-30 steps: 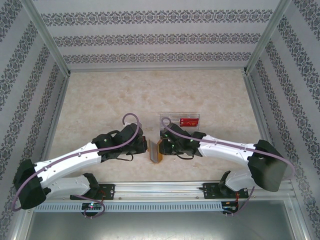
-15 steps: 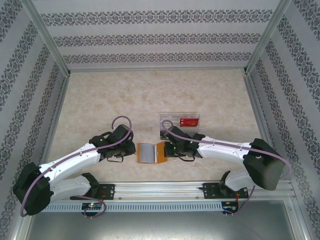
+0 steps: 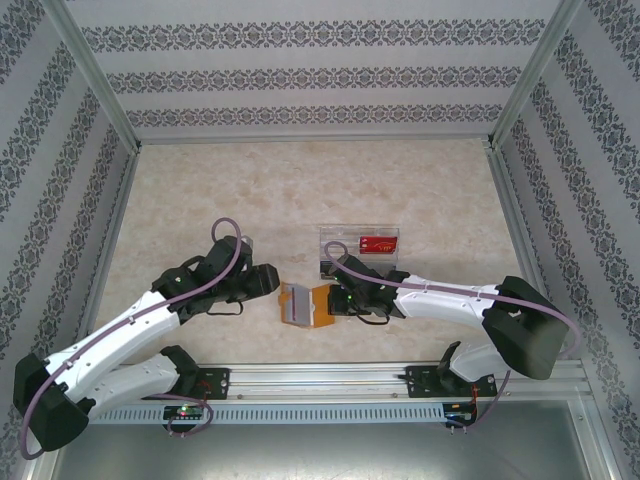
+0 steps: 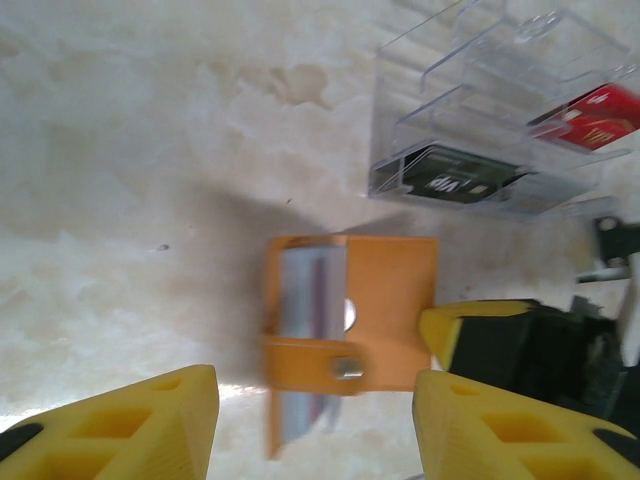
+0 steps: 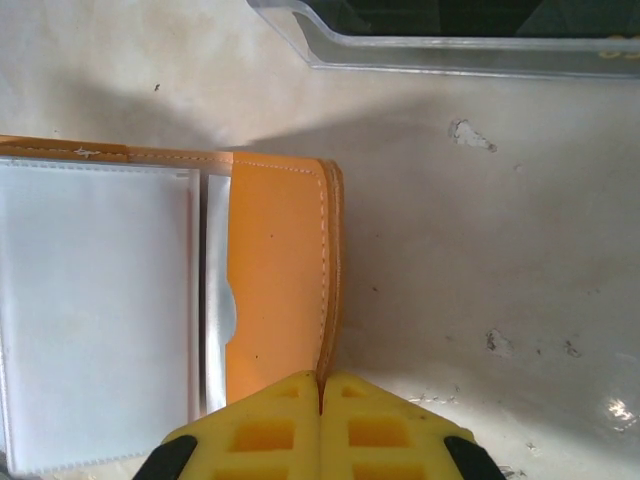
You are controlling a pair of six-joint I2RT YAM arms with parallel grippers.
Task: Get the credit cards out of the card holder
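The orange card holder [image 3: 305, 305] lies open on the table between the two arms, grey translucent pockets [image 5: 95, 310] facing up. A pale credit card [image 5: 218, 300] sits tucked in its orange pocket and peeks out at the thumb notch. My right gripper [image 3: 332, 300] is shut on the holder's right edge [image 5: 322, 385]. My left gripper [image 3: 274, 282] hovers just left of the holder, off it. Its yellow fingers [image 4: 110, 425] stand apart with nothing between them, and the holder [image 4: 385, 290] lies ahead of them.
A clear plastic tray [image 3: 358, 248] stands just behind the holder. It holds a red card [image 4: 590, 115] and a black card [image 4: 450, 180]. Open tabletop stretches to the left and the back. Patterned walls and metal posts enclose the table.
The holder went from standing nearly folded to lying open flat. My left gripper let go, opened and drew back to the left. My right gripper closed on the holder's right edge.
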